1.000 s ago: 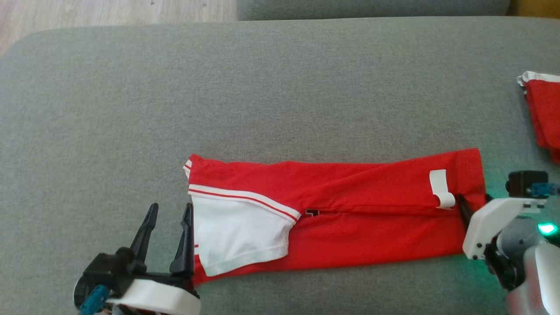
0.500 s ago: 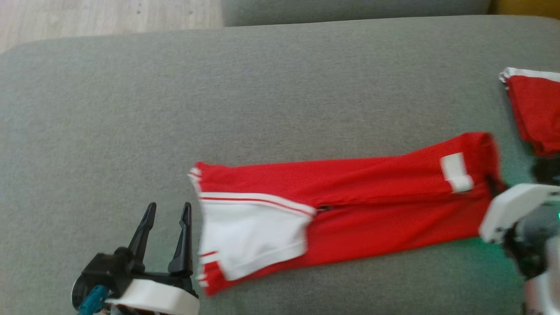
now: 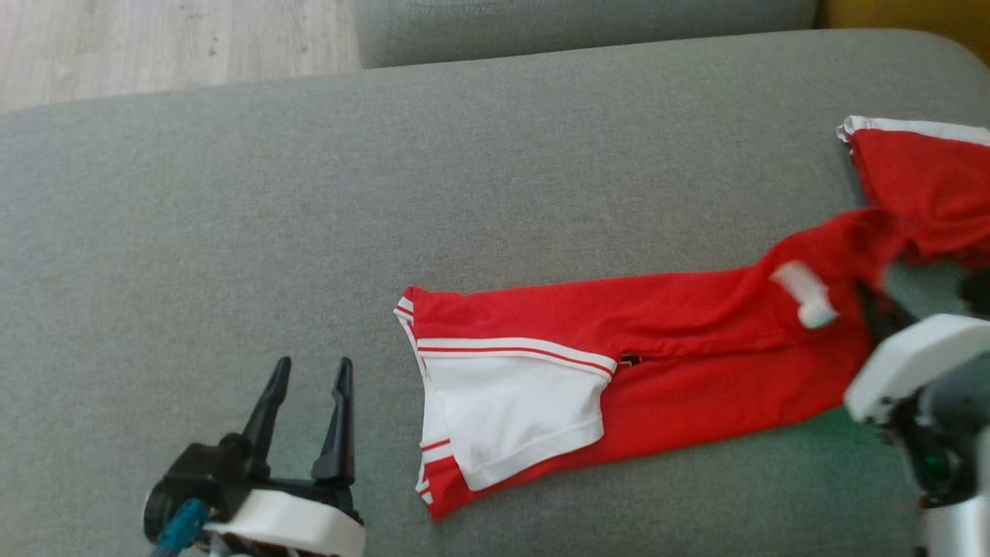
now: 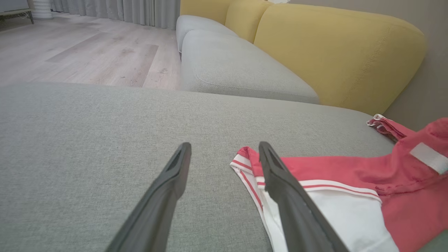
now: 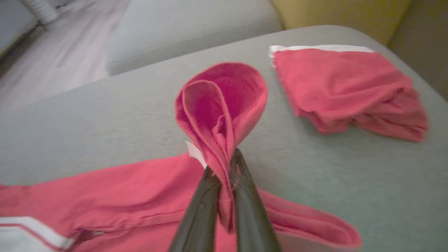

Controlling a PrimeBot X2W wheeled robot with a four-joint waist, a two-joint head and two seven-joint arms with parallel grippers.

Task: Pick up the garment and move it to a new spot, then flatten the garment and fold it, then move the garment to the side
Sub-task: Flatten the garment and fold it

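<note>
Living room of a home is indicated: grey sofa seat [image 4: 227,66], yellow back cushions [image 4: 332,49], wood floor [image 4: 87,52], curtains [image 4: 140,12]

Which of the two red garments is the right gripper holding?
The long garment with the white sleeve panel: the right gripper is shut on its raised end. The folded red garment lies apart from the gripper, flat on the cushion.

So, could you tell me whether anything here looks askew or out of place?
Yes: the garment lies slanted across the cushion, its right end bunched into a raised loop by the right gripper, fingers shut on it, close to another folded red garment.
</note>
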